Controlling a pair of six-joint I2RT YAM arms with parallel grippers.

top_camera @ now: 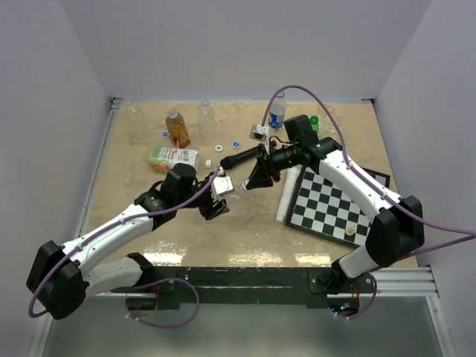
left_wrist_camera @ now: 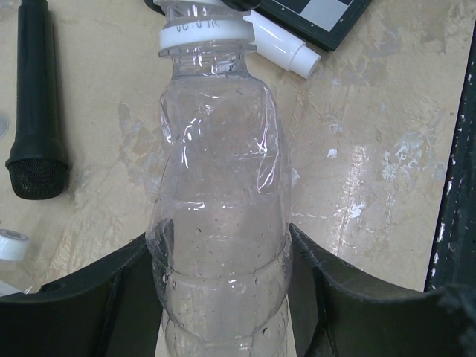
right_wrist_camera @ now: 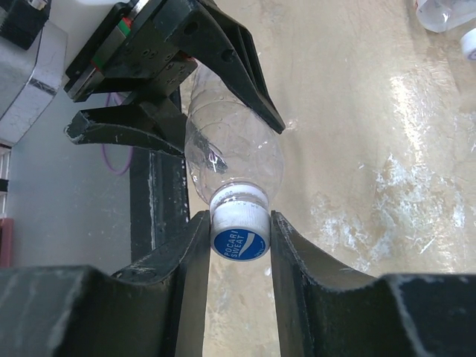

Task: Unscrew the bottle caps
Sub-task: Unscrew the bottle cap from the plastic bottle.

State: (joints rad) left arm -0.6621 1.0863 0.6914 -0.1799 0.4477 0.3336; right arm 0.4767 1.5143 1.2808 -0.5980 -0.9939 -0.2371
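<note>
Slippage threatens: left end effector [left_wrist_camera: 223,260] clamps the crumpled clear bottle [left_wrist_camera: 219,171], right end effector [right_wrist_camera: 238,223] pinches its blue cap [right_wrist_camera: 239,239]; twisting could crumple or spin the bottle.

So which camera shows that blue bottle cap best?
The right wrist view: the blue cap faces the lens, printed top readable, pinched by the right end effector. The left wrist view shows only the neck's white ring; in the top view it is too small to make out.

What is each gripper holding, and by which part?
The left gripper holds the clear bottle by its lower body; right gripper pinches that bottle's blue cap by its sides.
</note>
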